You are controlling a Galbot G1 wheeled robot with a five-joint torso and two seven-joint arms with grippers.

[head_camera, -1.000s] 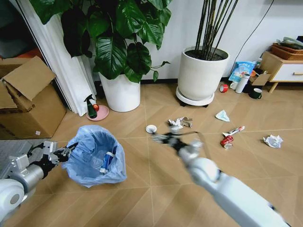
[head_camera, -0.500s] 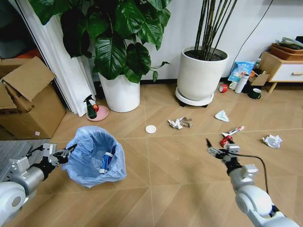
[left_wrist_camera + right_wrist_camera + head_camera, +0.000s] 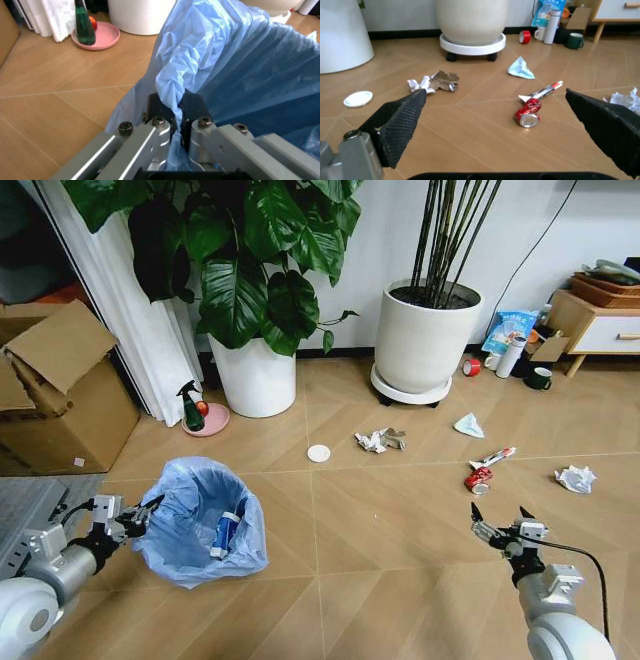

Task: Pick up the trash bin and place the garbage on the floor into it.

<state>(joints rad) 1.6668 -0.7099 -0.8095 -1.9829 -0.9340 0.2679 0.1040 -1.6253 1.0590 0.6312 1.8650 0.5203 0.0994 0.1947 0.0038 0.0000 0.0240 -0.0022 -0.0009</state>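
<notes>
- Left gripper (image 3: 143, 508) clamped on the rim of the trash bin (image 3: 200, 520), pinching the blue liner (image 3: 176, 108) between its closed fingers (image 3: 192, 108).
- Trash bin upright on the floor (image 3: 350, 580), just beyond the left gripper, with a blue-white wrapper (image 3: 225, 534) lying inside.
- Right gripper (image 3: 503, 525) raised above the floor, well apart from the bin, jaws spread wide with nothing between the fingers (image 3: 400, 123).
- Just ahead of the right gripper: a crushed red can (image 3: 528, 111) on the floor, with a red-white wrapper (image 3: 546, 90) beyond it.
- Off to the gripper's right, a crumpled white paper wad (image 3: 576, 477).
- Farther ahead: a light-blue scrap (image 3: 521, 69), a crumpled paper-and-foil clump (image 3: 434, 81) and a small white disc (image 3: 358, 98).
- Beyond the litter, two white plant pots (image 3: 427, 340) by the wall.
- Beyond the bin, a green spray bottle (image 3: 84, 24) standing on a pink dish (image 3: 102, 35).
</notes>
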